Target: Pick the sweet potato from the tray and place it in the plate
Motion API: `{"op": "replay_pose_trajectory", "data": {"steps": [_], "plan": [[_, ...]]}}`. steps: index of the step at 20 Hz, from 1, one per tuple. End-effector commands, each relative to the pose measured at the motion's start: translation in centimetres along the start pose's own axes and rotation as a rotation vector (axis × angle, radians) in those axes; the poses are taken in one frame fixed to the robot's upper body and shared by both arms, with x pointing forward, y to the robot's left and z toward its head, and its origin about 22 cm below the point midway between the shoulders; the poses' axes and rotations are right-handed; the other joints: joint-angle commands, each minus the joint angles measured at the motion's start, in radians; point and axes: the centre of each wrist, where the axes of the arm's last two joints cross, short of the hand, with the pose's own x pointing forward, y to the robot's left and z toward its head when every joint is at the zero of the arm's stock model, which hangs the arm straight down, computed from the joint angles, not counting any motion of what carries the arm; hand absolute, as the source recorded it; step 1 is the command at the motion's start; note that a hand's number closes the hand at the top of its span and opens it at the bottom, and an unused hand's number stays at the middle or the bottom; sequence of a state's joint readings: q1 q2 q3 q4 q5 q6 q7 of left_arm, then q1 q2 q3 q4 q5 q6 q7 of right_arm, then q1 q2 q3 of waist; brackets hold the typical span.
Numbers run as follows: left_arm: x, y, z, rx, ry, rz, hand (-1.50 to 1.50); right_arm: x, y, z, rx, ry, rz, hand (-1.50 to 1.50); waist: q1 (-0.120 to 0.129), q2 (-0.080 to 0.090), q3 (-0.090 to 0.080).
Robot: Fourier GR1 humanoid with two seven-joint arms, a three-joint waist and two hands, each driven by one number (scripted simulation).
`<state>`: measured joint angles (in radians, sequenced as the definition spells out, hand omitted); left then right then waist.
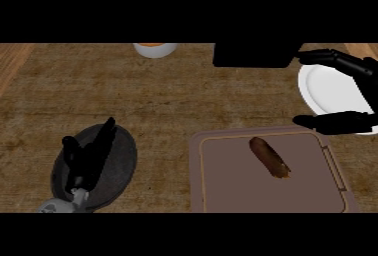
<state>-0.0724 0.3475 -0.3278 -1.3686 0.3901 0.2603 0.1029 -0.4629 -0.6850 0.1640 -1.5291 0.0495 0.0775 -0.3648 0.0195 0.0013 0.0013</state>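
Finding the sweet potato point(269, 158) lying on the tray point(229, 185), right of the tray's middle and in its far half, touching only the tray's floor. Reading its long axis as running from the tray's far side toward the near side, leaning a little rightward at the near end. Placing the right hand point(347, 123) just beyond the tray's far right corner, spread wide with fingers and thumb well apart, holding nothing, hovering over the white plate point(332, 90) sitting just past that same corner. Placing the left hand point(88, 160) well off the tray's left side, fingers straight and pointing up, carrying nothing, resting. Judging the right hand much the nearer of the two, with the sweet potato lying to its near left, across the tray's far edge. Judging the pick as not yet begun. Expecting the next move to be bringing the right hand over the tray and down, closing across the sweet potato's narrow width rather than along its length. Expecting only a short carry afterwards, given the plate's place just beside the tray.
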Motion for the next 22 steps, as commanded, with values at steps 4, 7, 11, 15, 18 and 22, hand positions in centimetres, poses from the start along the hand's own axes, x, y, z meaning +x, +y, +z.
{"op": "replay_pose_trajectory", "data": {"steps": [4,7,11,15,18,22], "plan": [[-0.8,0.6,-0.2,-0.003,0.051,0.024,0.00,1.2,-2.7,-0.6,0.246,0.059,0.209,-1.50,-0.019,-0.001,-0.003],[-1.0,-0.1,0.6,0.002,0.054,0.010,0.00,3.2,-1.1,-0.7,0.451,0.117,0.350,-1.50,-0.019,-0.006,-0.004],[-1.5,-1.7,1.1,-0.004,0.059,0.024,0.00,5.8,0.4,-1.0,0.587,0.141,0.456,-1.50,-0.024,-0.007,-0.003],[-1.2,-0.9,0.8,0.007,0.047,0.027,0.00,6.8,3.1,0.0,0.617,0.201,0.544,-1.50,-0.025,-0.004,-0.002],[-0.6,-0.3,0.8,-0.001,0.055,0.016,0.00,8.4,8.1,0.1,0.625,0.217,0.584,-1.50,-0.018,-0.003,-0.002],[-0.9,1.2,1.6,-0.009,0.040,0.009,0.00,10.1,8.5,-0.5,0.634,0.245,0.606,-1.50,-0.015,-0.003,-0.002]]}}
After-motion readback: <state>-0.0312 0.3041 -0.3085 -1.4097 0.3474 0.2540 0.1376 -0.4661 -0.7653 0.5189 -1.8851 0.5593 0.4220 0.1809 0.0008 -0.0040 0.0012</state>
